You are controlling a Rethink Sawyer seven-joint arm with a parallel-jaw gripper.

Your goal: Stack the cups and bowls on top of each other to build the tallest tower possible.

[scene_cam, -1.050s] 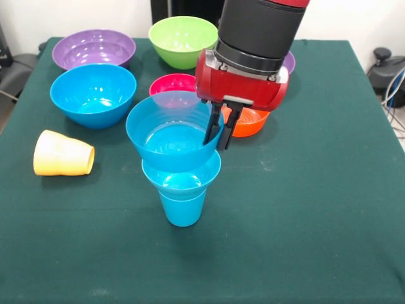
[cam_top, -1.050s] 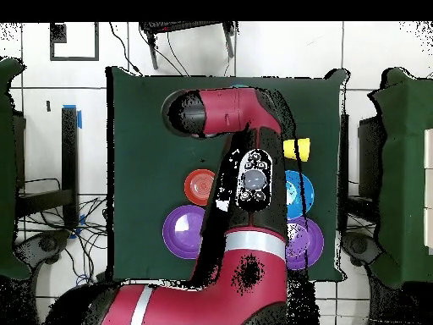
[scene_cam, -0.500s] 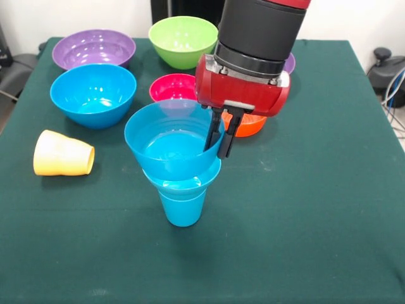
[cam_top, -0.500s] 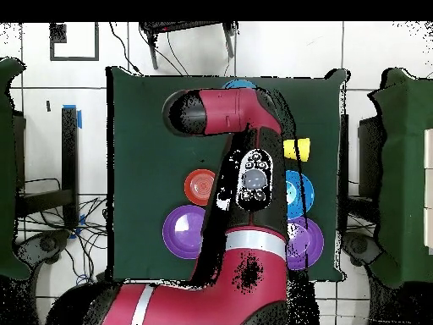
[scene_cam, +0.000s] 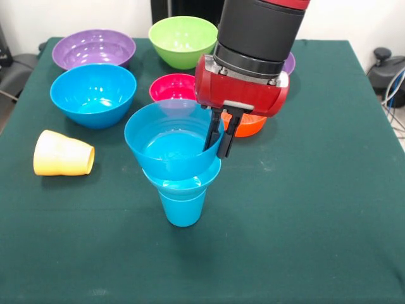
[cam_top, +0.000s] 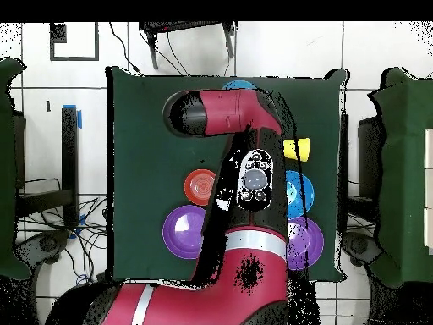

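Pinching top blue bowl's [scene_cam: 171, 142] rim: hand [scene_cam: 220, 139].

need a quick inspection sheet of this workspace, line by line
surface: green cloth table, no spills seen
tower: blue cup upright near the front, a small blue bowl in its mouth, a wider blue bowl seated on that
loose bowls: large blue bowl, purple bowl, lime green bowl, pink-red bowl, orange bowl; a second purple bowl mostly hidden behind the arm
yellow cup: lying on its side, apart from the tower
clutter: nothing seen
gripper: shut on the wider blue bowl's rim
cables: loose wires on the floor beside the table
surroundings: tiled floor, black chair at the table's edge
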